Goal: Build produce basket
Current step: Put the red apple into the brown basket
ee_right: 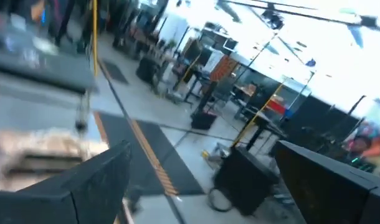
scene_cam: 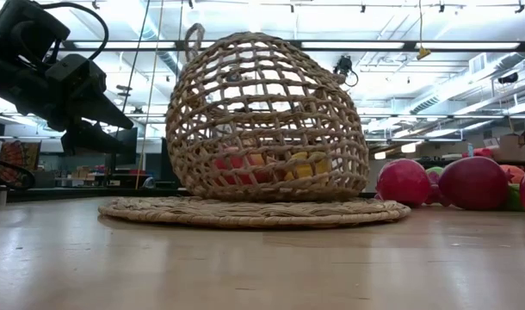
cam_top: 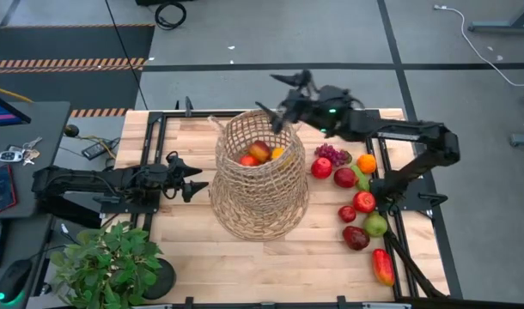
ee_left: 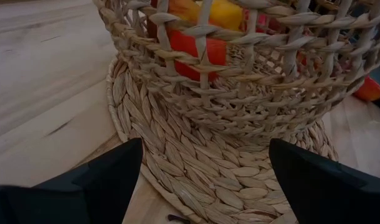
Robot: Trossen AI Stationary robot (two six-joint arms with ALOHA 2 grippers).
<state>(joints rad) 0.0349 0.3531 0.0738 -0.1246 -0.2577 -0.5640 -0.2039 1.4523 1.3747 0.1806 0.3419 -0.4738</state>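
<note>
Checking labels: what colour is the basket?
Tan, open-weave wicker basket; the low view shows it best.

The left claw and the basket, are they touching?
Apart. The high view shows bare table between the left gripper and the basket; its open fingers hold nothing.

Leafy green potted plant (cam_top: pixel 103 257) in a dark pot, at a near corner of the light wooden tabletop (cam_top: pixel 245 262). Round woven mat (scene_cam: pixel 254 212), flat on the tabletop. Beside the tabletop, a dark desk (cam_top: pixel 26 129) carrying a bunch of keys (cam_top: pixel 17 154); beyond, grey floor with hazard-striped tape (cam_top: pixel 69 63).
</note>
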